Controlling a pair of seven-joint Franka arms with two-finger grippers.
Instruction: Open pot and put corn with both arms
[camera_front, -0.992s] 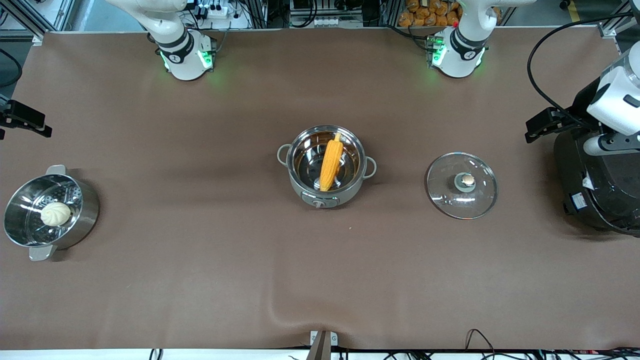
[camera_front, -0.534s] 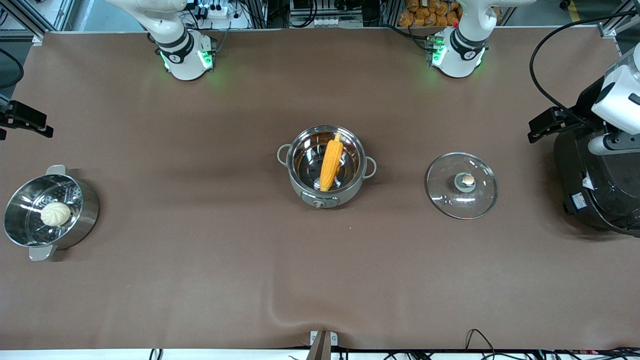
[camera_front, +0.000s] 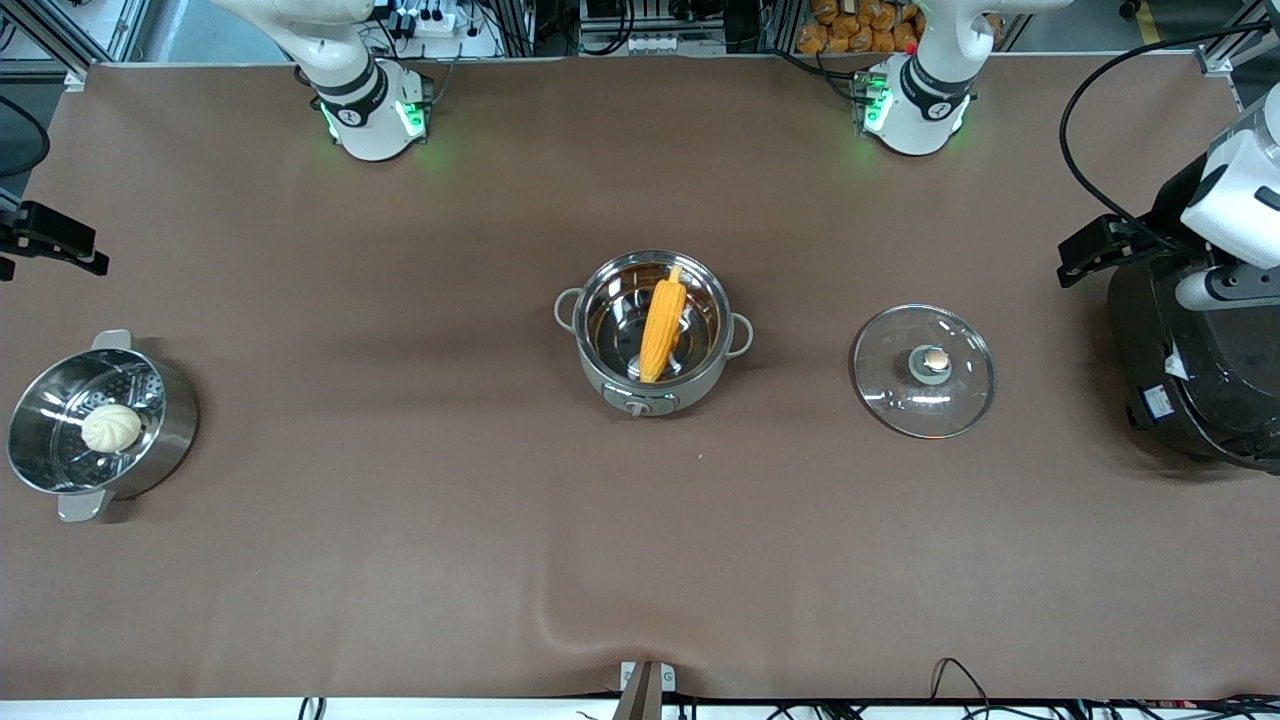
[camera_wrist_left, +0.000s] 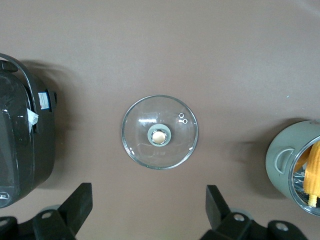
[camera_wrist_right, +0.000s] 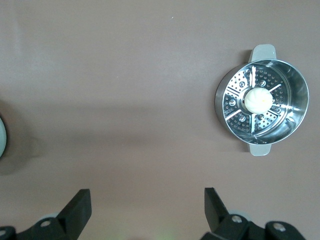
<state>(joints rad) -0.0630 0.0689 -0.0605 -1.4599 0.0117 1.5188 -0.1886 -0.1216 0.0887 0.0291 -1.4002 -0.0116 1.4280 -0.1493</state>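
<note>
The grey pot (camera_front: 640, 396) stands uncovered at the middle of the table, and part of it shows in the left wrist view (camera_wrist_left: 282, 160). The yellow-orange corn (camera_front: 662, 325) lies slanted inside it, its pointed end up on the rim; the left wrist view catches a bit of the corn (camera_wrist_left: 315, 170). The glass lid (camera_front: 960, 392) lies flat on the table beside the pot, toward the left arm's end. My left gripper (camera_wrist_left: 148, 200) hangs open and empty high over the table by the lid (camera_wrist_left: 175, 145). My right gripper (camera_wrist_right: 146, 200) is open and empty high over bare table.
A steel pot with a perforated insert (camera_front: 172, 420) holding a white bun (camera_front: 110, 427) stands at the right arm's end, also in the right wrist view (camera_wrist_right: 295, 100). A big black cooker (camera_front: 1200, 380) stands at the left arm's end.
The arm parts at the view's edges have drifted slightly. The pot, corn and lid have not moved.
</note>
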